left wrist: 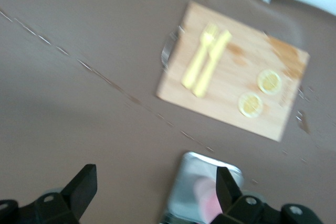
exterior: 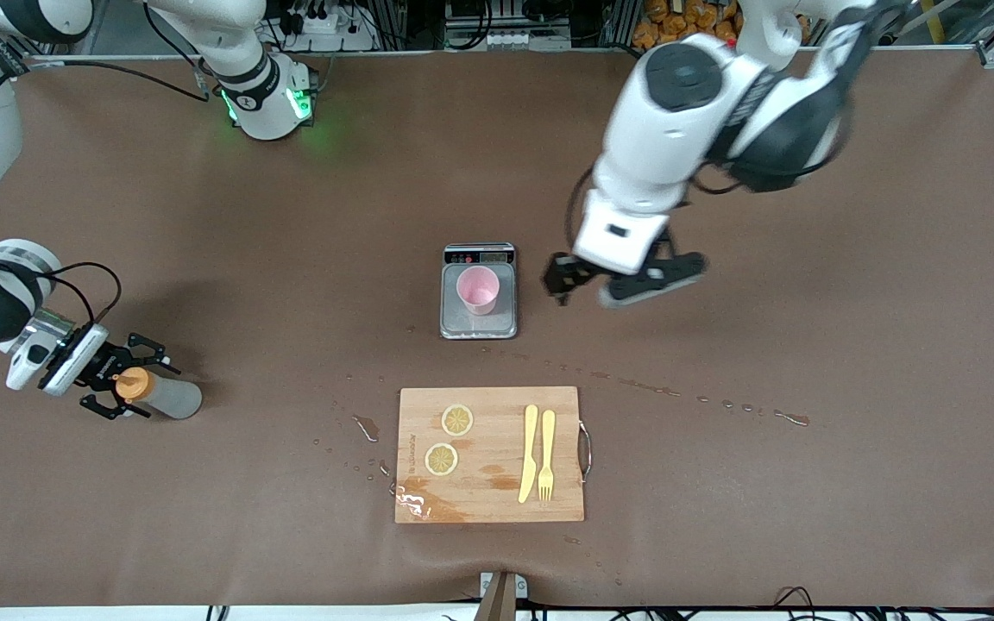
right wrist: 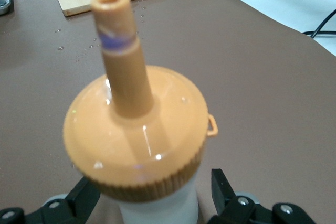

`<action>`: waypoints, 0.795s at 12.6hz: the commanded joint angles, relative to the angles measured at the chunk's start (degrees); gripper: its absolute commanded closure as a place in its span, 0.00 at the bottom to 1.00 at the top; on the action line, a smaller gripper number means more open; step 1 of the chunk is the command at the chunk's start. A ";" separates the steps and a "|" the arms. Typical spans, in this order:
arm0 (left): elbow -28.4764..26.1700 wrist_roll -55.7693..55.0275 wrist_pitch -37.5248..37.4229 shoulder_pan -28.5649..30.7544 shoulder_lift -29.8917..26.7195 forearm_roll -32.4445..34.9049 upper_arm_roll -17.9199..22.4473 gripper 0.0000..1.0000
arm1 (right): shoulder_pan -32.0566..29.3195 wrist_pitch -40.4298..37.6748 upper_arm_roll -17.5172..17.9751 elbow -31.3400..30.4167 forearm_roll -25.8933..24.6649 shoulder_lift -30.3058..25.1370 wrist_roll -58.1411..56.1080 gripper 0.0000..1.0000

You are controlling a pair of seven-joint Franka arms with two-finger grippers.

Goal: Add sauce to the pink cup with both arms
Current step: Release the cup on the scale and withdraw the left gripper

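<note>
The sauce bottle stands on the table near the right arm's end, greyish-white with an orange nozzle cap. My right gripper is open with a finger on each side of the bottle's body, a gap showing at both; in the right wrist view the gripper is just under the cap. The pink cup stands upright on a grey scale at mid-table. My left gripper is open and empty, up over the table beside the scale. In the left wrist view, the right finger partly hides the cup.
A wooden cutting board lies nearer the front camera than the scale, with two lemon slices and a yellow knife and fork. Water drops trail across the table between scale and board.
</note>
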 commanded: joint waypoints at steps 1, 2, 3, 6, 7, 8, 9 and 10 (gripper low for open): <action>-2.07 19.39 -5.97 9.50 -5.41 0.28 -0.52 0.00 | 0.41 -0.24 -0.33 1.11 1.53 0.67 -1.13 1.00; -2.07 25.66 -8.34 12.76 -6.82 0.27 -0.52 0.00 | 0.32 -0.33 -0.33 1.28 1.35 0.41 -1.05 1.00; -1.98 29.20 -10.89 15.23 -7.88 0.27 -0.52 0.00 | 0.76 -0.33 -0.42 2.15 0.83 0.06 -0.78 1.00; 1.08 36.59 -17.66 19.11 -10.17 0.89 -0.44 0.00 | 0.94 -0.42 -0.68 4.79 -3.99 -0.82 -0.34 1.00; 3.27 38.36 -20.03 20.34 -10.17 0.89 -0.43 0.00 | 1.02 -0.42 -0.68 4.80 -5.92 -1.78 0.88 1.00; 4.95 39.51 -21.45 21.39 -10.17 0.97 -0.43 0.00 | 1.02 -0.42 -0.68 4.80 -8.81 -2.57 3.76 1.00; 5.66 41.70 -22.51 22.27 -10.17 0.98 -0.52 0.00 | 1.02 -0.59 -0.60 4.80 -12.67 -3.89 6.83 1.00; 5.67 43.98 -23.65 22.89 -10.35 0.45 -0.61 0.00 | 1.29 -0.77 -0.60 4.80 -16.54 -5.29 10.00 1.00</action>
